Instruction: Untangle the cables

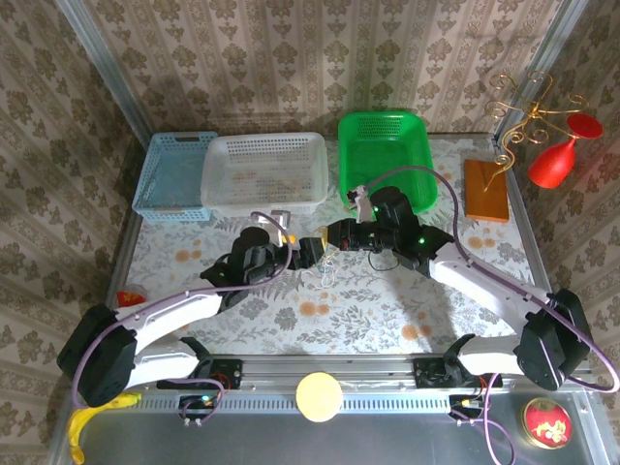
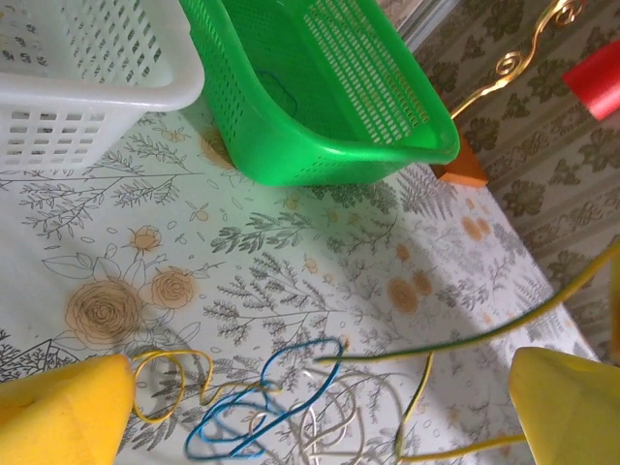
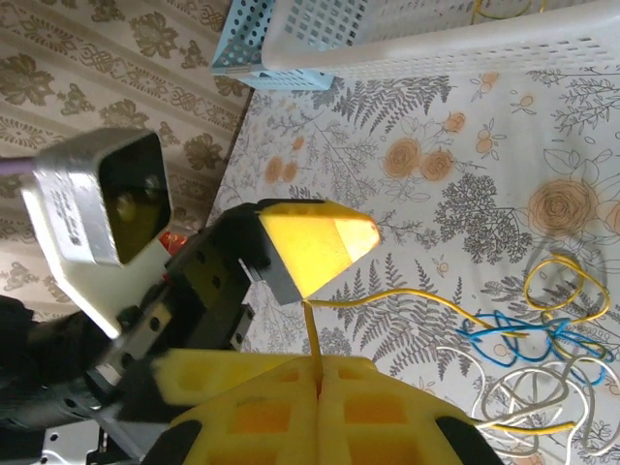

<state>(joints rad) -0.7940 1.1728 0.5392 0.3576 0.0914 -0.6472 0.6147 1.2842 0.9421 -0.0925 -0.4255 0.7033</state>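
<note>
**Top view.** The cables (image 1: 326, 274) lie as a small clump on the table (image 1: 387, 320), near its middle. The left claw (image 1: 308, 252) and the right claw (image 1: 327, 237) meet nose to nose just above the clump, which sits at 6 o'clock from both. At this size the jaw state of neither claw can be read.

**Left wrist view.** The left claw (image 2: 320, 387) is released, with its yellow fingers (image 2: 58, 417) spread to the two lower corners. The clump lies on the table between them: a yellow loop (image 2: 170, 383) at 9 o'clock, a blue loop (image 2: 254, 412) in the middle, and white loops (image 2: 334, 426) beside it. One yellow strand (image 2: 484, 334) leaves the clump and runs slack toward 2 o'clock, off the frame edge. The green basket (image 2: 339, 155) stands well apart at 12 o'clock.

**Right wrist view.** The right claw (image 3: 318, 363) is clenched on the yellow strand (image 3: 387, 298). The strand rises from the pads at 12 o'clock, then bends toward 3 o'clock and runs to the clump (image 3: 542, 349). One finger of the left claw (image 3: 315, 242) hangs just above the pads.

**Governing relation.** The strand's long axis runs from the right claw to the clump. The left claw is the nearer one, still high above the loops. Judged from this, the next move is to pin the clump with the left claw while the right claw draws along that axis.
</note>
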